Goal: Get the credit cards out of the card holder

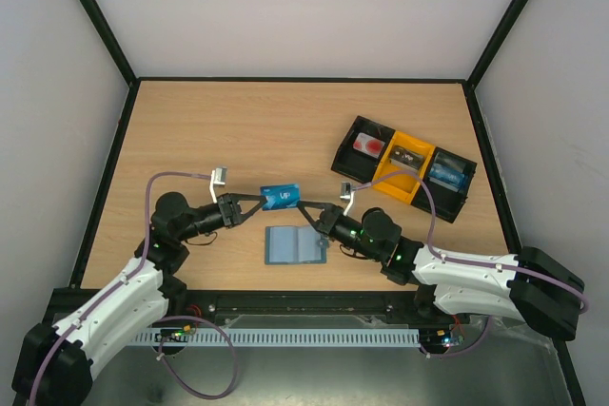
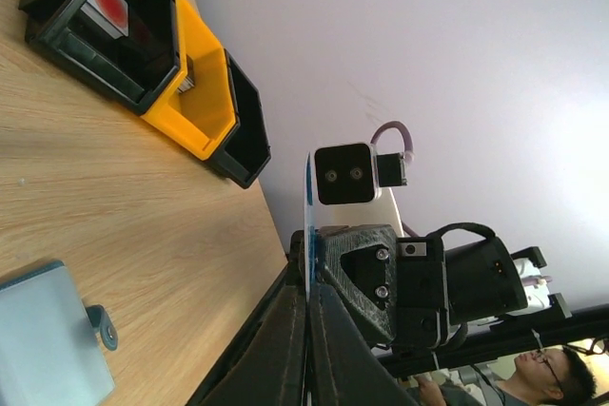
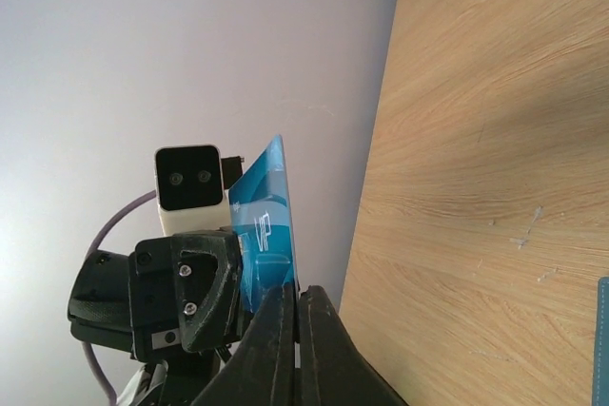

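One credit card (image 1: 281, 196) is up in the air, pinched at both short ends. The left fingers (image 1: 255, 202) are pressed together on one end and the right fingers (image 1: 304, 205) on the other, so the card bridges the gap between them.

The card holder (image 1: 293, 245) lies open and flat on the counter (image 1: 190, 130), just below the fingers and a bit toward the arm bases. The black-and-yellow tray (image 1: 392, 187) sits well beyond the right fingers.

Handling-wise, I'd say the card is light, thin, stiff plastic with a glossy face, so probably slippery. Clamping the flat faces near an edge looks like the way to hold it. If the two sides twist against each other, it could flex or pop loose.

The holder looks soft and light. My guess is it would skid if nobody pins a flap while a card gets tugged out.

Looks: the card is bright blue with white lettering. The holder is a grey-blue bifold with two panels and a little tab on the side under the right fingers. Can't tell if any pockets are loaded.
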Tool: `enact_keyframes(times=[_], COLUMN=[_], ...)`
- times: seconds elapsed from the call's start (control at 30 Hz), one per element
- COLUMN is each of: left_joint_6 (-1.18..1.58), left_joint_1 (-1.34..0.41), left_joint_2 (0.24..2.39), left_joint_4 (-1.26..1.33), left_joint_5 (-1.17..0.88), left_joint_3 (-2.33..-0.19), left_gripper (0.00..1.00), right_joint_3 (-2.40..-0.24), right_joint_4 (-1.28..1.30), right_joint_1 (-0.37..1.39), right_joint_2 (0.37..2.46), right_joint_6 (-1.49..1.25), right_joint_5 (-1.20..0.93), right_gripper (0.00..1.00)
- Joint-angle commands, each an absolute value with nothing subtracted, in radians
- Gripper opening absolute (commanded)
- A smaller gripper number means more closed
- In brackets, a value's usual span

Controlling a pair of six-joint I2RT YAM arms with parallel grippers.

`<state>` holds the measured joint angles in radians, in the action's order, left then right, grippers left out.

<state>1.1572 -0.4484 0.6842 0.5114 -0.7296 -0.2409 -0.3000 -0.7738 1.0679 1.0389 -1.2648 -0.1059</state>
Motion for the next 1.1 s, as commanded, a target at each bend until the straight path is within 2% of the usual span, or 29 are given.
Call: enact_keyframes(times=[0.0,0.03,0.1,0.17,0.23,0.37,0.5,0.57,0.63,0.7,0.77,0.97,1.07], left_joint_6=[1.177,1.184,1.205,1.241,1.257,1.248,1.223,1.207,1.173,1.129,1.086,0.912,0.843], left_joint_1=[-0.443,-0.443,-0.443,-0.443,-0.443,-0.443,-0.443,-0.442,-0.442,-0.442,-0.44,-0.436,-0.434], left_joint_2=[0.688,0.688,0.689,0.692,0.694,0.692,0.687,0.681,0.677,0.676,0.681,0.712,0.738], left_joint_4=[0.575,0.58,0.602,0.646,0.673,0.655,0.609,0.581,0.538,0.479,0.428,0.159,0.082], left_joint_5=[-0.761,-0.761,-0.763,-0.774,-0.783,-0.782,-0.773,-0.764,-0.756,-0.746,-0.743,-0.691,-0.675], left_joint_3=[-0.229,-0.228,-0.22,-0.206,-0.199,-0.199,-0.207,-0.213,-0.227,-0.251,-0.274,-0.386,-0.421], left_gripper=[0.03,0.03,0.03,0.03,0.03,0.06,0.26,0.49,0.77,0.95,1.0,1.0,1.0], right_joint_3=[-0.31,-0.311,-0.311,-0.311,-0.31,-0.302,-0.297,-0.304,-0.327,-0.351,-0.36,-0.39,-0.412], right_joint_4=[-0.828,-0.827,-0.832,-0.849,-0.863,-0.879,-0.872,-0.848,-0.779,-0.701,-0.655,-0.47,-0.382], right_joint_1=[1.066,1.065,1.066,1.066,1.065,1.065,1.066,1.065,1.065,1.065,1.064,1.026,0.961], right_joint_2=[1.032,1.033,1.037,1.044,1.047,1.044,1.037,1.032,1.022,1.005,0.98,0.888,0.865], right_joint_6=[-1.26,-1.265,-1.284,-1.288,-1.284,-1.278,-1.264,-1.244,-1.206,-1.168,-1.138,-1.035,-0.99], right_joint_5=[-0.115,-0.118,-0.118,-0.123,-0.129,-0.111,-0.091,-0.08,-0.061,-0.026,0.012,0.125,0.117], right_gripper=[0.07,0.14,0.17,0.14,0.04,0.02,0.02,0.02,0.02,0.02,0.02,0.02,0.02])
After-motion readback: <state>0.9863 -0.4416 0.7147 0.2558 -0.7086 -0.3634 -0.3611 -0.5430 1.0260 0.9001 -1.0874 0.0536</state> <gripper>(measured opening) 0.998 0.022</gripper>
